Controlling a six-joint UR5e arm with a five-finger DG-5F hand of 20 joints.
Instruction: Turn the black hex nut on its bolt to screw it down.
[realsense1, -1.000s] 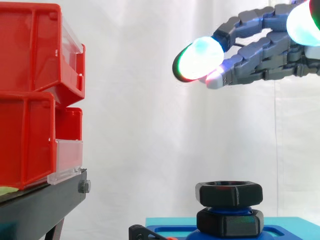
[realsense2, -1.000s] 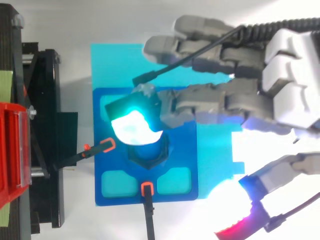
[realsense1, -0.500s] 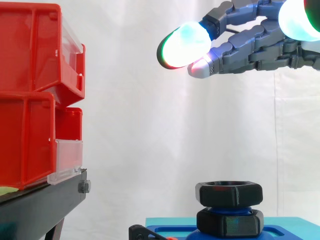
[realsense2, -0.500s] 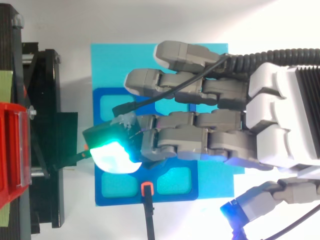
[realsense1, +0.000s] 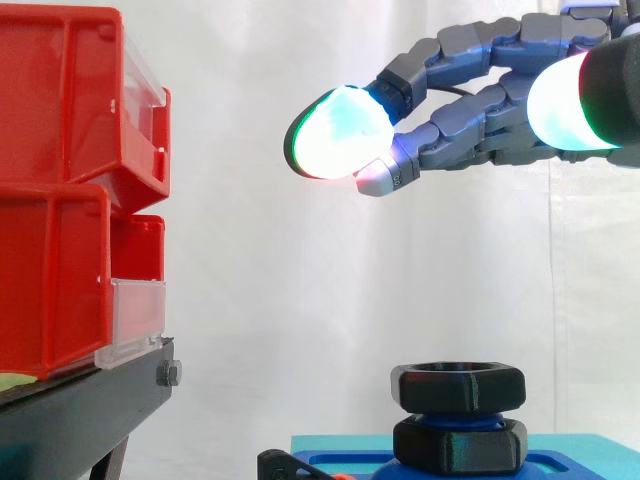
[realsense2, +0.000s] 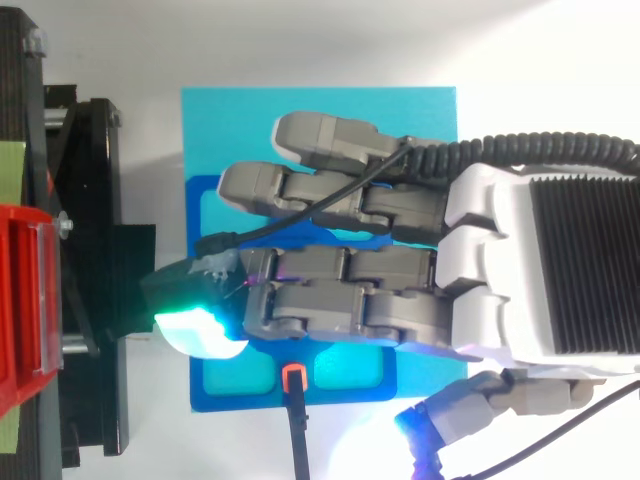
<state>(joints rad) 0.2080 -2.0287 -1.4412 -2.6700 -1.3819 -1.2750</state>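
Observation:
The black hex nut sits on its bolt above a second black hex piece, on the blue fixture. My hand hovers high above it, well clear, with fingers stretched out to the left and nothing in them. Its glowing fingertips point left toward the red bins. In the top view the hand covers the nut and most of the blue fixture.
Stacked red bins on a black stand stand to the left. Black clips with orange tips reach onto the blue fixture from the front and the left. A cyan plate lies under the fixture.
The hand has moved left over the fixture and slightly lower, so it now hides the nut from above. The nut has not moved.

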